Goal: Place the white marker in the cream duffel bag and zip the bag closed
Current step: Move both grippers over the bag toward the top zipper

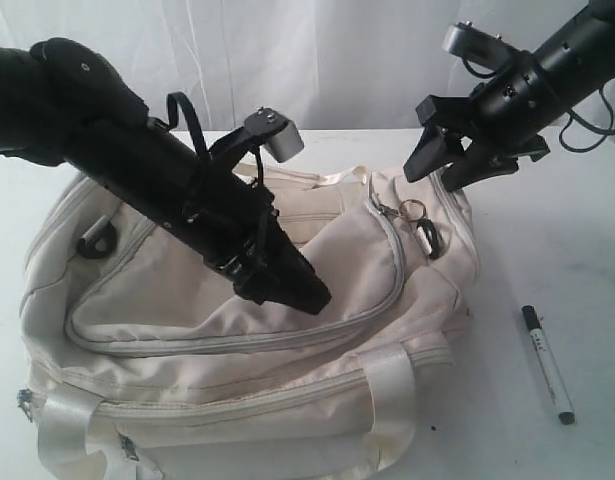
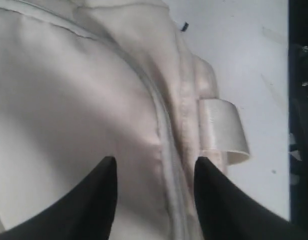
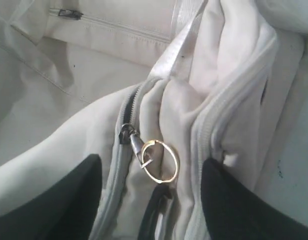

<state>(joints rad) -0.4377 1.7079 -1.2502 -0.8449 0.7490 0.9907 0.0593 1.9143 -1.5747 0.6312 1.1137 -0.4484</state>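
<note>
The cream duffel bag (image 1: 237, 340) fills the left and middle of the table. Its metal ring zipper pull (image 1: 411, 210) lies at the bag's right end and shows in the right wrist view as the ring (image 3: 160, 160). The white marker (image 1: 547, 365) lies on the table to the right of the bag, black cap pointing away. My left gripper (image 1: 312, 295) is open, hovering above the bag's top fabric (image 2: 68, 100) beside a pale grey zipper (image 2: 166, 150). My right gripper (image 1: 442, 165) hangs open just above the ring, holding nothing.
A black buckle (image 1: 95, 240) sits at the bag's left end and another (image 1: 427, 236) below the ring. Webbing handles (image 1: 392, 390) hang over the front. White table surface (image 1: 547, 240) lies to the right; a white backdrop stands behind.
</note>
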